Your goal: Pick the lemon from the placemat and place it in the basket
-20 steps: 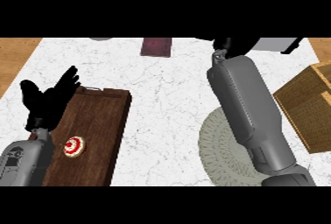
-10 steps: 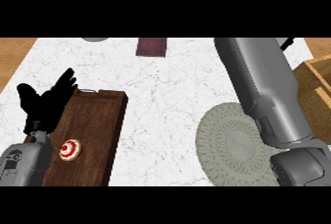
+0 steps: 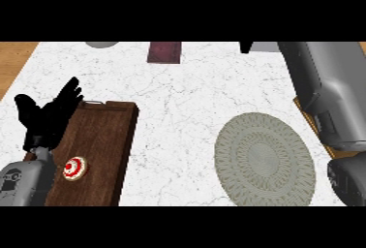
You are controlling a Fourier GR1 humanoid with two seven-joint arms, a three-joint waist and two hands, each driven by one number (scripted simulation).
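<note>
The round grey woven placemat (image 3: 265, 161) lies on the marble counter at the right, and no lemon shows on it or anywhere else. Only a thin wooden strip of the basket (image 3: 313, 127) shows past my right forearm, which covers the rest. That forearm rises along the right edge, and my right hand (image 3: 247, 47) is out of view. Whatever it may hold is hidden. My left hand (image 3: 49, 117) rests open at the left, fingers up, above the wooden tray.
A dark wooden tray (image 3: 100, 145) lies at the left with a small red-and-white disc (image 3: 73, 167) on it. A maroon block (image 3: 164, 52) and a grey rounded object (image 3: 102, 44) sit at the counter's far edge. Bare marble (image 3: 178, 106) spans the middle.
My right forearm has swung to the right, over the basket, and the hand has slid up out of the picture. The left hand has stayed in place.
</note>
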